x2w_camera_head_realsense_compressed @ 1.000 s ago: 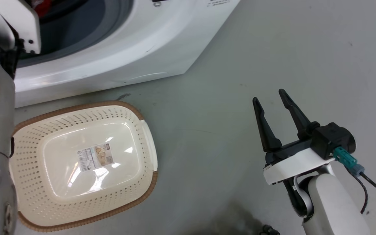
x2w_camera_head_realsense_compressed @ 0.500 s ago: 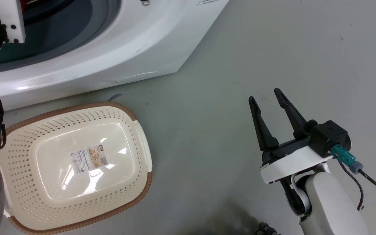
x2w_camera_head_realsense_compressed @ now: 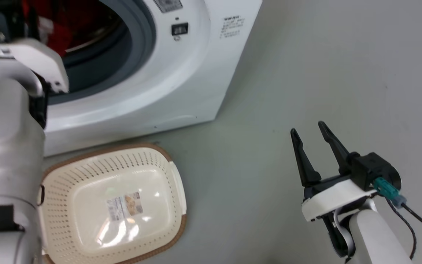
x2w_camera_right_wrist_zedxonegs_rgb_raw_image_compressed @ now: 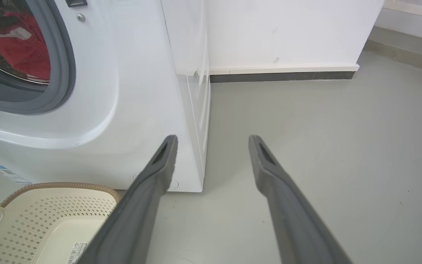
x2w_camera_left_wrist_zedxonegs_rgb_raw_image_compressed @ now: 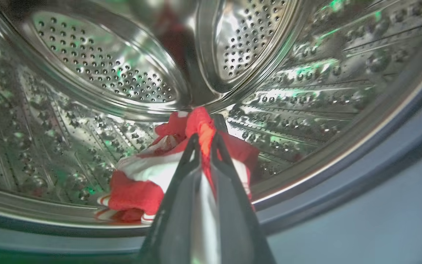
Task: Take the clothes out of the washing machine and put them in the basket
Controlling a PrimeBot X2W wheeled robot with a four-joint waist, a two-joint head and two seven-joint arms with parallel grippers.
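The white washing machine (x2w_camera_head_realsense_compressed: 181,73) stands at the upper left with its porthole open, and red clothes (x2w_camera_head_realsense_compressed: 73,25) show inside. In the left wrist view my left gripper (x2w_camera_left_wrist_zedxonegs_rgb_raw_image_compressed: 204,139) is inside the steel drum (x2w_camera_left_wrist_zedxonegs_rgb_raw_image_compressed: 101,73), shut on a fold of the red and white clothes (x2w_camera_left_wrist_zedxonegs_rgb_raw_image_compressed: 137,183) lying at the drum's bottom. The cream basket (x2w_camera_head_realsense_compressed: 159,216) sits on the floor in front of the machine, with nothing in it but its label. My right gripper (x2w_camera_head_realsense_compressed: 309,128) hangs open over bare floor to the right, holding nothing. The right wrist view shows the clothes (x2w_camera_right_wrist_zedxonegs_rgb_raw_image_compressed: 24,51) through the porthole and the basket (x2w_camera_right_wrist_zedxonegs_rgb_raw_image_compressed: 20,216).
My pale left arm (x2w_camera_head_realsense_compressed: 9,154) covers the left side of the head view, above the basket's left edge. A white wall with a dark skirting (x2w_camera_right_wrist_zedxonegs_rgb_raw_image_compressed: 280,76) runs behind the machine. Grey floor (x2w_camera_head_realsense_compressed: 324,73) spreads to the right.
The head camera has tilted up, so more of the porthole and the red clothes show. The right gripper stays open in the same pose.
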